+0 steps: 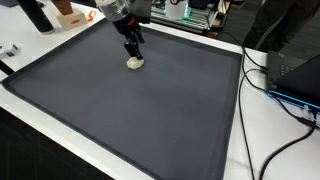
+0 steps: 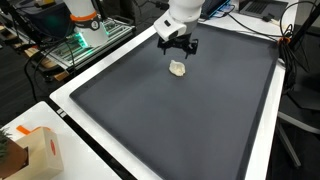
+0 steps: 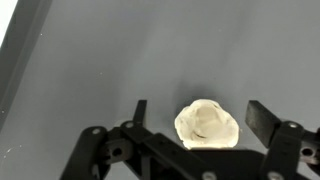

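A robot arm reaches down from the far edge of a dark grey mat (image 1: 150,115), its white upper links bent over the work area and its black wrist pointing almost straight down at the tabletop (image 1: 242,145). The pincer (image 1: 134,50) hangs directly over a small pale lump (image 1: 136,62), a rounded cream-coloured lump with a creased top that lies on the mat near its far edge, well away from the near corners. In both exterior views the pincer (image 2: 176,52) is spread wide, its two black fingers splayed to either side just above the lump (image 2: 178,68); whether the tips touch it cannot be told from these angles. The wrist view looks straight down past the pincer (image 3: 200,110) and shows it released: one finger stands well to one side of the lump (image 3: 208,125) and the second finger on the opposite side, with bare mat visible between each finger and the lump. Nothing is gripped. Beyond the mat, black cables (image 1: 262,70) trail across the white tabletop, and a cardboard box (image 2: 35,152) sits at a near corner in an exterior view.
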{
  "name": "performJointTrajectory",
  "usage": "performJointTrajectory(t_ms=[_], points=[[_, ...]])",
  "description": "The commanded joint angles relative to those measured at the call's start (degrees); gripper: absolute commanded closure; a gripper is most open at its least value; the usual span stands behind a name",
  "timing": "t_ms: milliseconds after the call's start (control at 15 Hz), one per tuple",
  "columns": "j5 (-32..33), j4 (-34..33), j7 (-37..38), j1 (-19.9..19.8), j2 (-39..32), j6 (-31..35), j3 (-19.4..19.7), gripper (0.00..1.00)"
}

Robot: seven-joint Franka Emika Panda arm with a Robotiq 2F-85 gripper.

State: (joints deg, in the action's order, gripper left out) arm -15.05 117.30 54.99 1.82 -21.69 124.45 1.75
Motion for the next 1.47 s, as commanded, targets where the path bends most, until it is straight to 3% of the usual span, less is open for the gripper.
performJointTrajectory(t_ms=[0,533,600,667,1067,1267,1400], points=[[-0.66,-1.08,0.16,0.13,-2.16,1.31,0.49,0.0],[-0.25,-1.24,0.19,0.33,-4.23,6.79,0.88,0.0],[-0.1,-1.31,0.18,0.38,-4.41,7.08,0.95,0.08],[-0.03,-1.38,0.19,0.41,-4.58,7.32,1.0,0.26],[0.25,-1.89,0.36,0.64,-4.9,7.59,1.12,0.73],[0.36,-2.24,0.49,0.76,-4.95,7.48,1.18,0.94],[0.48,-2.4,0.62,0.83,-4.99,7.45,1.24,1.0]])
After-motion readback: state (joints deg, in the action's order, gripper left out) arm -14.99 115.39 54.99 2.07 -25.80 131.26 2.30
